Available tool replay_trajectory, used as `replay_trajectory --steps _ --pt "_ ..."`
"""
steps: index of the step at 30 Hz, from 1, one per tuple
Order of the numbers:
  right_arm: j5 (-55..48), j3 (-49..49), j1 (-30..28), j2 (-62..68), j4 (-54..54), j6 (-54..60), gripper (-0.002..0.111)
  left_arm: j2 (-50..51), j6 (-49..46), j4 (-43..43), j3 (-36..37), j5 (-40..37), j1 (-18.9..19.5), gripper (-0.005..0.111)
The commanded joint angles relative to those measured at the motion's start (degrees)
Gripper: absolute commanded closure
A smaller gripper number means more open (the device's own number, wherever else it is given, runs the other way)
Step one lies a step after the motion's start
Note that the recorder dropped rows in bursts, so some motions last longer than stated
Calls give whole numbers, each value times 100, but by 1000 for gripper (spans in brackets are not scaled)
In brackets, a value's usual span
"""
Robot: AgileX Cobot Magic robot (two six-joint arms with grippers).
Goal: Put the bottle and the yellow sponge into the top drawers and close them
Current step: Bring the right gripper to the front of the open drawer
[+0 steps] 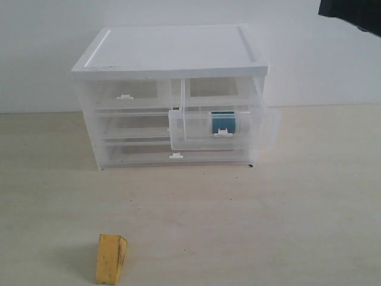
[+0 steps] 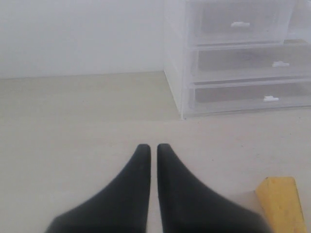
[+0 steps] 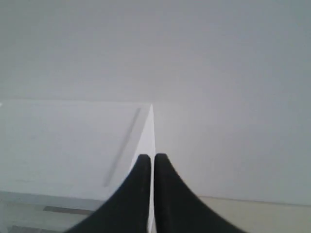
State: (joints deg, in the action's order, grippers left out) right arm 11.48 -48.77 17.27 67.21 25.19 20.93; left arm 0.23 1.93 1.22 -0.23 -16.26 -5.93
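The right top drawer (image 1: 193, 134) of the white-topped cabinet (image 1: 172, 50) stands pulled out. Inside it the bottle (image 1: 224, 122) shows as a teal-blue label through the clear front; its cap is hard to make out. The left top drawer (image 1: 125, 95) is pushed in. On the table near the front left lies the yellow sponge (image 1: 111, 258), whose corner also shows beside my left gripper (image 2: 153, 147). That gripper is shut on nothing, low over the table, facing the cabinet. Shut and empty too, my right gripper (image 3: 148, 158) moves high over the table, in front of the cabinet's right side.
Two full-width drawers (image 2: 279, 63) (image 2: 270, 98) below are pushed in. A dark part of the right arm (image 1: 351, 15) shows at the top right corner. A white wall stands behind the cabinet. The pale wooden table (image 1: 268, 226) stretches between cabinet and sponge.
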Motion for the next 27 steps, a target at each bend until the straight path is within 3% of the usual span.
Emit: replay_trajectory --steps 1,14,21,27 --pt "1485 755 753 -143 -309 315 108 -23 -22 -54 23 -1 16 102" --pt "2649 2121 2066 104 -226 161 108 -23 -22 -54 23 10 16 102" --pt "4295 2751 2752 632 -122 -319 108 -23 -22 -54 23 10 16 102" --pt "5098 2807 3271 1620 205 -710 108 -23 -22 -54 23 10 16 102"
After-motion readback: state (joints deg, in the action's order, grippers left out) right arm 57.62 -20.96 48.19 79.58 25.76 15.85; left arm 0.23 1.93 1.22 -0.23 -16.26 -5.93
